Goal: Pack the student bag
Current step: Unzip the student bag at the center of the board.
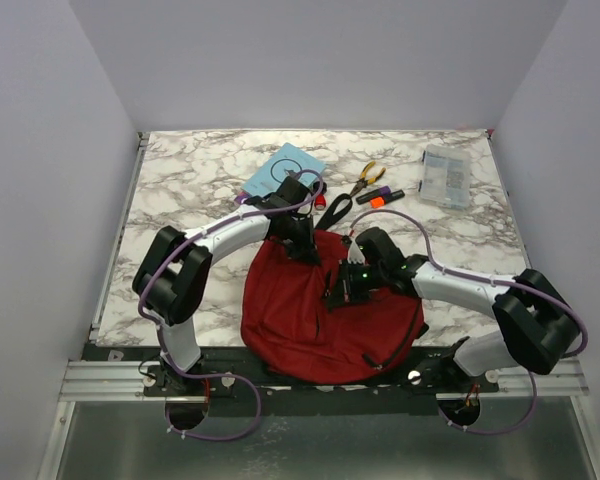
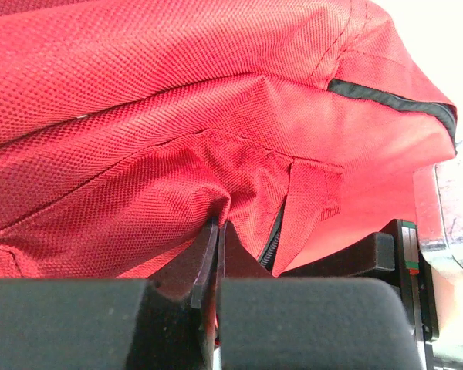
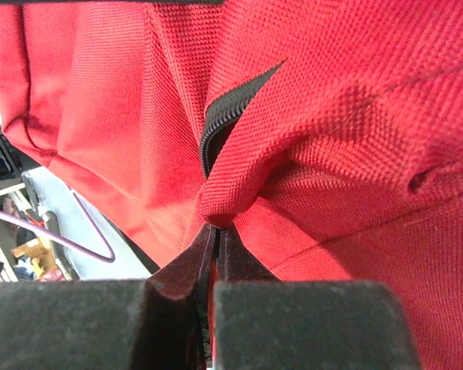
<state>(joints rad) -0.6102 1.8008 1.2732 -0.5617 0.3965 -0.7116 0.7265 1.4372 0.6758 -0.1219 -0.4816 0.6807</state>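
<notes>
Left end effector (image 1: 300, 238): pressed together, pinching a fold of the large dark red soft fabric student bag (image 1: 300, 320) at its far rim; a short run of black zipper (image 2: 273, 240) sits just right of the pinch.
Right end effector (image 1: 342, 290): pressed together, pinching a bunched fold where the zipper's dark line runs down into the cloth.
Bag position: slumped on the white-and-grey marbled bench (image 1: 180, 180), directly beneath both end effectors, its near edge over the arm bases.
Key relation: both pinches sit on the same bag. The left one is farther out, and the right one is nearer and to its right, so the zipper line seems to lie between them.
Long axis: roughly from the arm bases outward, as far as the slumped cloth lets me judge.
Step in hand: likely spreading the mouth; how far it is open I cannot tell.
Items beyond the left end effector: a light blue flat notebook (image 1: 283, 170), yellow-handled pliers (image 1: 365, 178), and a clear plastic compartment box (image 1: 446, 175) farther right.
Nearer arm: the left for the notebook.
Risk: thin cloth may slip from either pinch.
</notes>
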